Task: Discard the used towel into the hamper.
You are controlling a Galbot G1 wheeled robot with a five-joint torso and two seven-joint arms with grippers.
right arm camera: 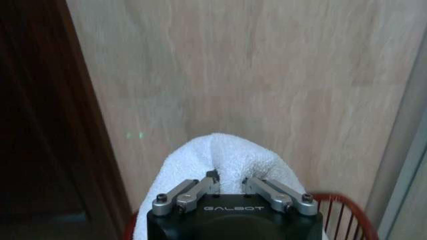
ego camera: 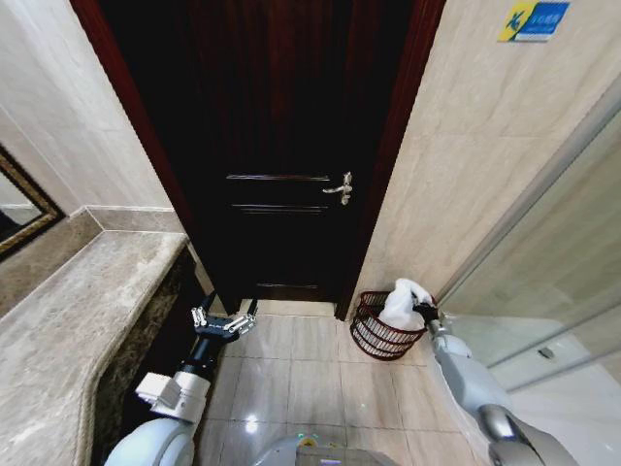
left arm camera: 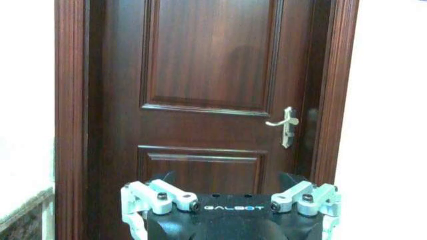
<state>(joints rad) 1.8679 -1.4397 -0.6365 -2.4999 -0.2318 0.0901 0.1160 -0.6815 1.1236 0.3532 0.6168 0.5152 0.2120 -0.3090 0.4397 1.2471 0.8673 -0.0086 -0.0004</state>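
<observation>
Right now the right gripper point(ego camera: 424, 309) pinches the white terry towel point(ego camera: 402, 303) just above the round reddish-brown wire hamper point(ego camera: 378, 332); best release centred over its rim, while the left gripper point(ego camera: 224, 317), spread wide, idles well apart.

The tiled floor point(ego camera: 291, 379) between the two arms lies bare, giving open passage up to the closed dark door point(ego camera: 281, 146) at the far side. On the left, the stone desk point(ego camera: 87, 301) runs along the wall and hems in the left end effector point(ego camera: 224, 316), which hangs just beside its far corner with fingers spread. On the right, the hamper point(ego camera: 374, 335) stands against the tiled wall point(ego camera: 456, 165), beside the door frame; the white towel point(ego camera: 403, 303) bulges out of its mouth, gripped by the right end effector point(ego camera: 424, 312). A glass panel point(ego camera: 543, 282) closes off the far right.
</observation>
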